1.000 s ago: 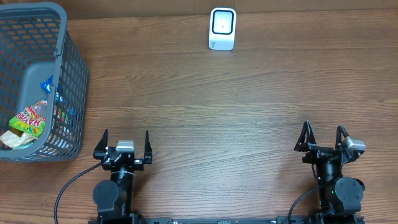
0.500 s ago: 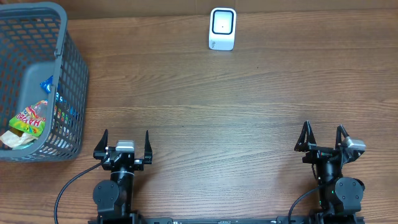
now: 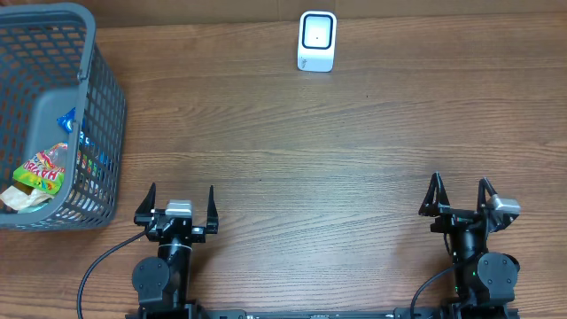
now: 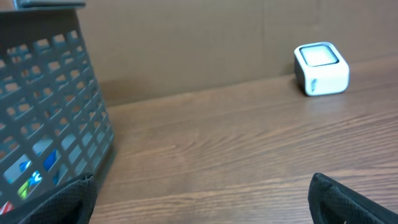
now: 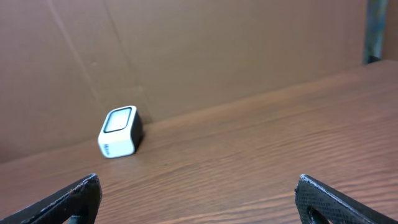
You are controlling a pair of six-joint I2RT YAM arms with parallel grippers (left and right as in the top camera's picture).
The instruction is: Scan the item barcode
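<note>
While the snack packet (image 3: 42, 170) lies low in the grey basket (image 3: 108, 106) at far left, well apart from the white scanner (image 3: 316, 41), my left gripper (image 3: 180, 193) and right gripper (image 3: 460, 184) stand wide open, empty, at the near edge. Reaching in, I could snag the mesh wall or pinch the neighbouring packets too.

Your left arm (image 3: 166, 275) and right arm (image 3: 485, 270) are sporting black bodies, silver blocks (image 3: 178, 208), spiky fingers (image 3: 211, 203), trailing cables (image 3: 96, 270).
</note>
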